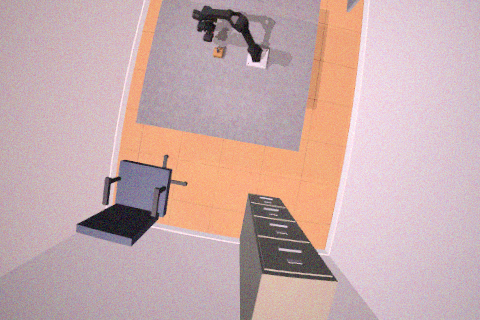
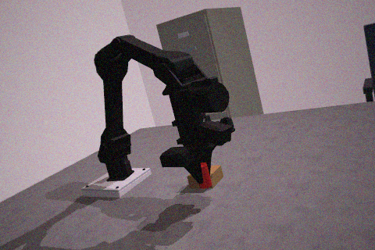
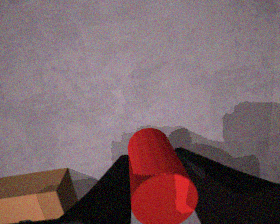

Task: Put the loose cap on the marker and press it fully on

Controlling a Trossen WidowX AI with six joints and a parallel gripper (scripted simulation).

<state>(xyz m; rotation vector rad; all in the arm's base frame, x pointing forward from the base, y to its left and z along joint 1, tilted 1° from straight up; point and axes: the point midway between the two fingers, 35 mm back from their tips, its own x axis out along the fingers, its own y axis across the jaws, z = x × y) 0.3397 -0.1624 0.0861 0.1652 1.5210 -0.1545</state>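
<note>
Cap: the red cap is pinched between the gripper's dark fingers; in the exterior view the cap pokes out below the fingers, tilted a little, just in front of the holder block.
Gripper: the gripper is closed onto the red cap at a part-way width, pointing down at the table, low over its surface.
Holder block: the tan holder block sits on the table right behind the cap; in the wrist view it lies at the lower left, beside the left finger and apart from the cap.
Marker: cannot be made out in any view; the gripper and cap cover most of the block from the exterior camera, and the top view is too small to show it.
Arm: the black arm rises from a white base plate, bends over and reaches down to the cap.
Table: grey table, with the arm's shadow thrown in front of the base.
Room: a grey filing cabinet stands behind the table; from above, an office chair sits on the orange floor.
</note>
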